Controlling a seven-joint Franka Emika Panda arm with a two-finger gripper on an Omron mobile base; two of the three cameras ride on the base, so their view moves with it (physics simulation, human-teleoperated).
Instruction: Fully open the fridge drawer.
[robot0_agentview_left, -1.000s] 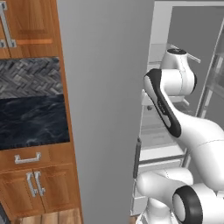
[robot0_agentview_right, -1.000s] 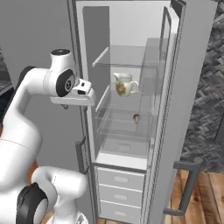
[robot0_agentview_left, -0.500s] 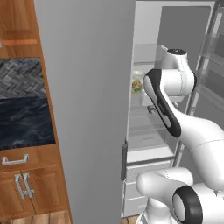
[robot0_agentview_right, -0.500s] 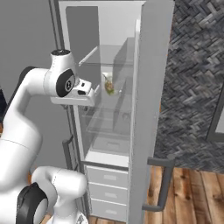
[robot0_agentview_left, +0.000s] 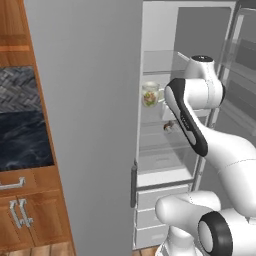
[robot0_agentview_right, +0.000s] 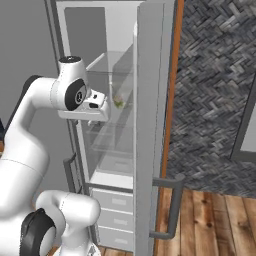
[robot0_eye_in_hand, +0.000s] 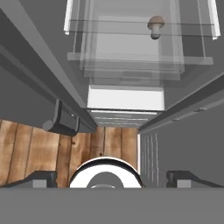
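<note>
Gripper (robot0_eye_in_hand: 112, 177) is mine and it's empty right now, fingers spread wide with one dark tip at each bottom corner of the hand view, nothing between them. It's up at about mid-fridge height, hanging off the wrist just outside the open compartment, pointing down and inward.

The fridge drawer (robot0_eye_in_hand: 131, 57) is the see-through pale bin sitting low in the fridge interior, above the stacked white drawer fronts (robot0_eye_in_hand: 125, 117). From my hand it lies ahead and below, basically centred between my fingers. It still looks pushed all the way back, so I'd say the pull hasn't begun. Its long axis runs side to side across the fridge, so the front lip is a wide edge facing me, and the travel has to come straight out toward me.

Further out: a small mushroom (robot0_eye_in_hand: 155, 26) sits on the glass shelf (robot0_eye_in_hand: 87, 22) over the bin, and a white floral mug (robot0_agentview_left: 150, 94) sits on a higher shelf. The fridge door (robot0_agentview_right: 150, 125) stands open on my right, its handle (robot0_agentview_right: 167, 207) low down near the wooden floor (robot0_agentview_right: 215, 220).

My guess is I need to drop and reach in before closing on that lip.
</note>
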